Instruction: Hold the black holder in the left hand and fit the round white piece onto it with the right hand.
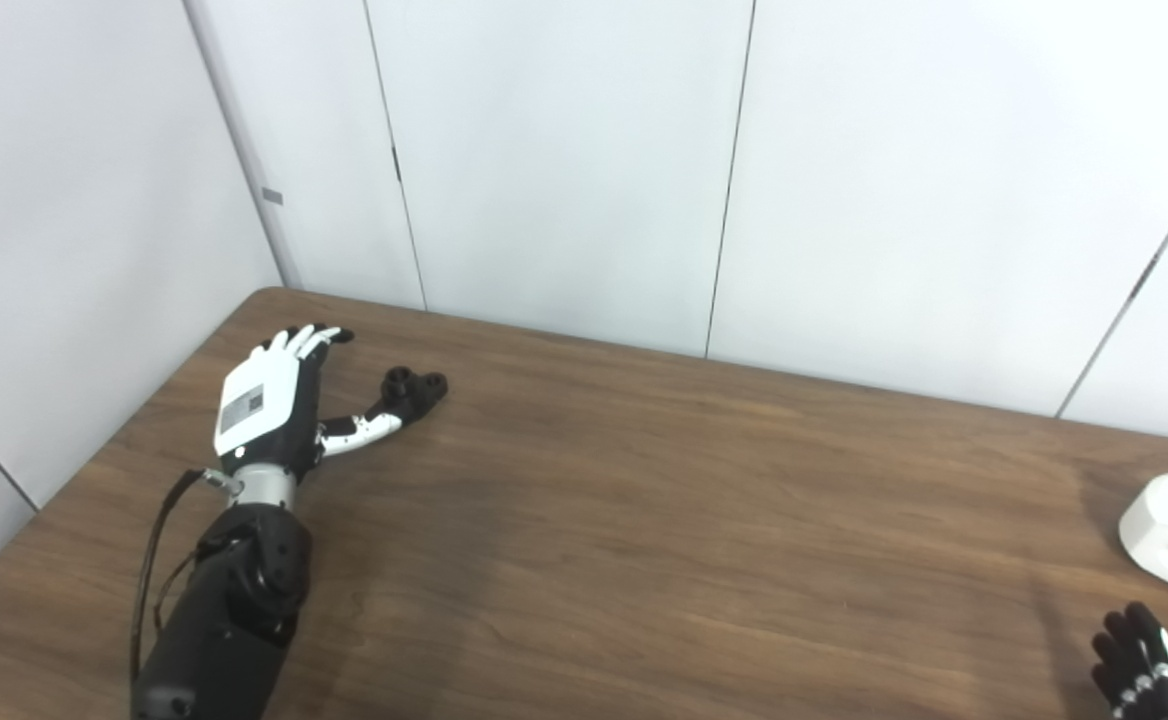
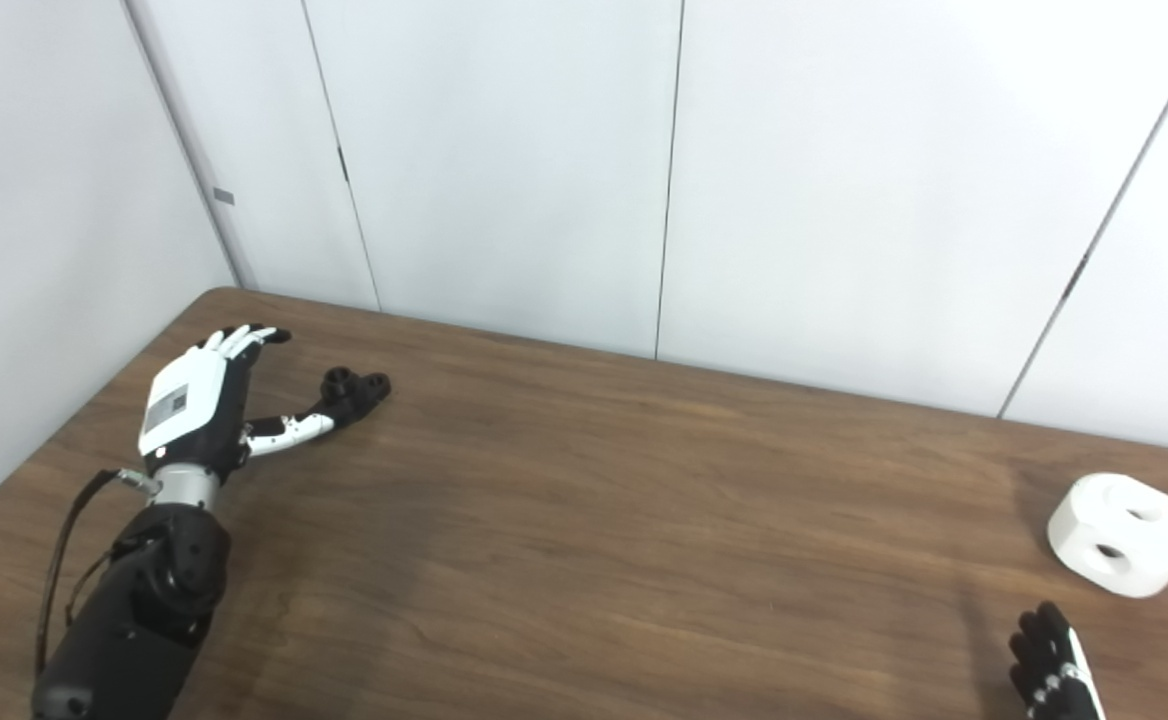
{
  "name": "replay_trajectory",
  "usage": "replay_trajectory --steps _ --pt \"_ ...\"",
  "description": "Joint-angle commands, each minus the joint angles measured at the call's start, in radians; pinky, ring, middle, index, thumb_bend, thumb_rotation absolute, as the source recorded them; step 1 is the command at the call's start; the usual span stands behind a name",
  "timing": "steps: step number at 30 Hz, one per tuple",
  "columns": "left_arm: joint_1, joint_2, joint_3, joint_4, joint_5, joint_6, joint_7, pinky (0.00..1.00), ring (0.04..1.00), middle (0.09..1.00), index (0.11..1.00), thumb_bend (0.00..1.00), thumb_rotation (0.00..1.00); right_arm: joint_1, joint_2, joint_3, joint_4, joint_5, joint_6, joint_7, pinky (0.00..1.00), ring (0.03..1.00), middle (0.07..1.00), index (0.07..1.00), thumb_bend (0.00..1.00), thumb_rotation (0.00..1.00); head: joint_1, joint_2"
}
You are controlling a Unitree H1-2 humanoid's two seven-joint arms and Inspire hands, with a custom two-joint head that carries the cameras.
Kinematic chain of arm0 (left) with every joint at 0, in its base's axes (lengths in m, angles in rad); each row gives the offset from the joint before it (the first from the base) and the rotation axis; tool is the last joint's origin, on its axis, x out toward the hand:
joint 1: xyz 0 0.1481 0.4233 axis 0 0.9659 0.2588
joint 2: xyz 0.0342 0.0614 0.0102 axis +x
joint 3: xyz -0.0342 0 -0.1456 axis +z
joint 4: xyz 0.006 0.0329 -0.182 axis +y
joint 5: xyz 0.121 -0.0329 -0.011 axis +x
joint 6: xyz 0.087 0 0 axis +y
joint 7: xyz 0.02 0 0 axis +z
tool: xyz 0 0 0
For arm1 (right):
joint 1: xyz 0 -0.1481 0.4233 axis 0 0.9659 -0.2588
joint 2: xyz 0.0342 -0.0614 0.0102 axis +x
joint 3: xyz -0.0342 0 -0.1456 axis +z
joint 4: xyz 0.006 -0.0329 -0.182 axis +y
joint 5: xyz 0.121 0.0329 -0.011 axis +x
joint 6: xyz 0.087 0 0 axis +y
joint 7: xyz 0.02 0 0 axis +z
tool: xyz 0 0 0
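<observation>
The small black holder [image 1: 416, 388] lies on the wooden table [image 1: 644, 520] near its far left corner. My left hand [image 1: 269, 410] rests just left of it, open, fingers stretched out and the thumb tip reaching the holder's near side. The round white piece [image 2: 1122, 534], with two holes in its top, sits at the table's right side. Only the fingertips of my right hand [image 2: 1049, 665] show at the bottom right, a short way in front of the white piece and apart from it; they look spread and hold nothing.
White wall panels [image 1: 564, 160] stand right behind the table's far edge and along its left side. The table's left edge runs diagonally close to my left arm.
</observation>
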Motion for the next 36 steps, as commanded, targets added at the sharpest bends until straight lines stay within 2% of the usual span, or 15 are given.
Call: replay_trajectory --steps 1,5,18,27,36 --pt "-0.058 0.044 -0.006 0.014 0.009 -0.002 0.011 1.00 0.976 0.934 0.817 0.89 0.39 0.047 0.010 0.007 0.025 0.006 -0.004 0.009 1.00 0.979 0.982 1.000 0.65 0.97 -0.003 -0.002" --pt "-0.076 0.053 -0.035 0.052 0.013 -0.006 0.017 1.00 0.968 0.933 0.802 0.88 0.38 0.052 0.007 0.007 0.023 0.001 -0.007 0.009 1.00 0.972 0.975 1.000 0.66 0.98 -0.006 0.003" --pt "-0.125 0.075 -0.098 0.137 0.021 0.070 -0.012 1.00 0.979 0.934 0.792 0.89 0.43 0.059 0.003 0.005 0.008 0.004 0.006 0.009 1.00 0.977 0.977 1.000 0.69 0.98 -0.005 0.011" --pt "-0.145 0.080 -0.120 0.180 0.018 0.117 -0.010 1.00 0.978 0.932 0.783 0.88 0.42 0.062 0.007 0.006 -0.004 0.005 0.021 0.005 1.00 0.978 0.977 1.000 0.67 0.97 -0.009 0.018" --pt "-0.173 0.084 -0.151 0.210 0.011 0.171 -0.041 1.00 0.999 0.956 0.761 0.86 0.40 0.067 0.008 0.013 -0.010 -0.021 0.018 0.000 1.00 0.985 0.981 1.000 0.67 1.00 -0.028 0.027"
